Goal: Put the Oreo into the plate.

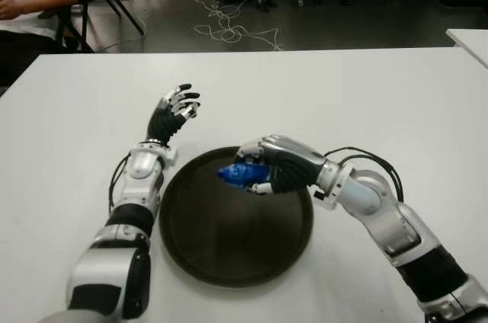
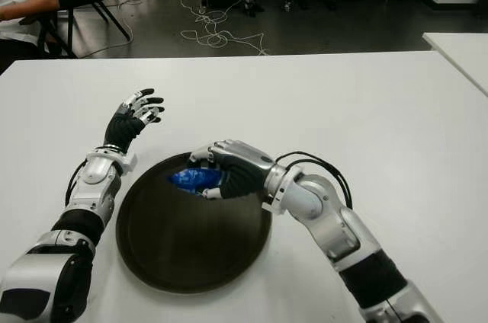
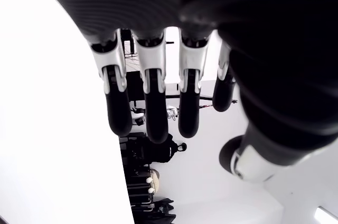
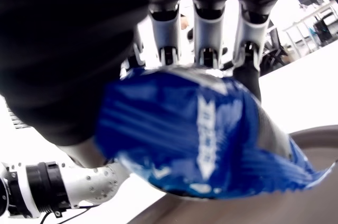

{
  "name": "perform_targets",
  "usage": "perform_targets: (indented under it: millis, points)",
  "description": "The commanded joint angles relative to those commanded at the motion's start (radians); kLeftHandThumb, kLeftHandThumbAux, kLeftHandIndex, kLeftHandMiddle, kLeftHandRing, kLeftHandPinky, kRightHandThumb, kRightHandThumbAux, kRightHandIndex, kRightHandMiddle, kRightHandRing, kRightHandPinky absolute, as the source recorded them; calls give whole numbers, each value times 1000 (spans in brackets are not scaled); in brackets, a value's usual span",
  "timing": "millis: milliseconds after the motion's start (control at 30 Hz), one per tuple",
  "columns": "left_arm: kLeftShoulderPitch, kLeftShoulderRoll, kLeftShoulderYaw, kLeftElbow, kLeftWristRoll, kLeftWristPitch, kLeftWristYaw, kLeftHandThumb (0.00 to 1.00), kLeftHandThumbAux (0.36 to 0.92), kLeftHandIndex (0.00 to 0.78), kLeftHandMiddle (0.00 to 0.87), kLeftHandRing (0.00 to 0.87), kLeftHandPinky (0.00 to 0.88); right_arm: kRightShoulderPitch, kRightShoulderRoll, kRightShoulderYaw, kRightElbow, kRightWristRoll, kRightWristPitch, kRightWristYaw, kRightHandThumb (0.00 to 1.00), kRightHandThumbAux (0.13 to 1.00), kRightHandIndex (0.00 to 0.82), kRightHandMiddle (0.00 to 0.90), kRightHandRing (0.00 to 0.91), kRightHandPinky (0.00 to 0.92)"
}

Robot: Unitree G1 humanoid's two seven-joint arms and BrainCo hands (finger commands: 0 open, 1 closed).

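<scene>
Blue Oreo pack (image 1: 238, 174) sits gripped in right hand (image 1: 268, 165) above plate (image 1: 229, 251).

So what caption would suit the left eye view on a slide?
Right hand holds the blue Oreo pack over the dark plate; left hand open beside it.
</scene>
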Motion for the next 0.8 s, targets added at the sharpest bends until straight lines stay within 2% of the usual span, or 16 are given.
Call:
perform_targets:
  millis: [133, 333, 800]
  points:
    - [0, 0, 3, 2, -3, 1, -7, 70, 689, 190, 279, 270, 293, -5, 6, -3, 23, -5, -20, -8, 15, 652, 9, 10, 9, 7]
    - [-4, 3, 0, 10, 6, 3, -1, 83, 685, 187, 274, 261, 279, -12, 5, -15, 45, -18, -35, -21, 1, 587, 0, 0, 0, 0]
    - [-6, 3, 0, 14, 6, 4, -1, 64, 712, 183, 270, 263, 296, -35, 6, -25, 91, -21, -40, -22, 0, 533, 0, 0, 0, 0]
